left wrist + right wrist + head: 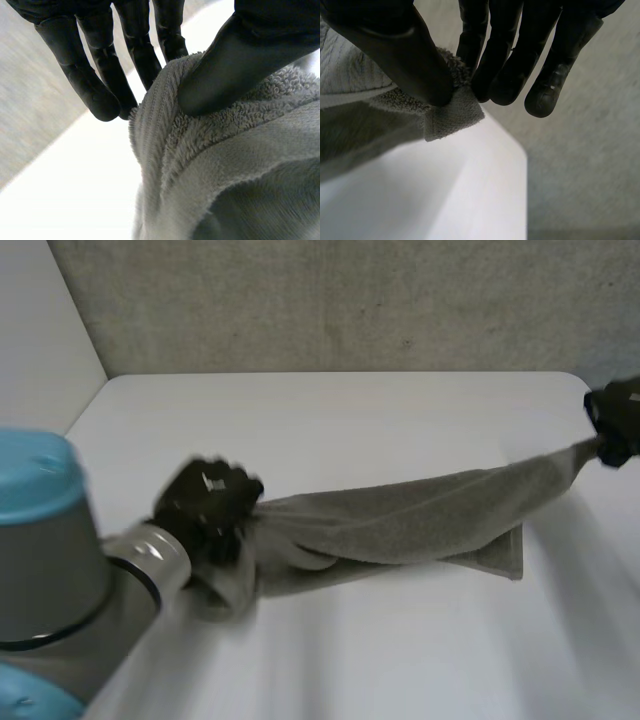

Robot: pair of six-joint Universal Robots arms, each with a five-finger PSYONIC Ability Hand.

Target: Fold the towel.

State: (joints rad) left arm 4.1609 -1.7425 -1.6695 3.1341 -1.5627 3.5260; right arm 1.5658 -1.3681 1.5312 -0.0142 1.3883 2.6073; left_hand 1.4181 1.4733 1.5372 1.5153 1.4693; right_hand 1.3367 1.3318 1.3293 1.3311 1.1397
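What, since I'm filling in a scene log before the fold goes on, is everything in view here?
towel: one, grey, bunched lengthwise and stretched between the two hands over the table, one corner hanging down near its right end
table: one, white, under the towel
wall: one, speckled grey, behind the table's far edge
left arm: one, grey joint with light-blue cap, at the table's near left
left hand: one, black, pinching the towel's left end between thumb and fingers
right hand: one, black, at the table's far right, pinching a corner of the towel between thumb and fingers
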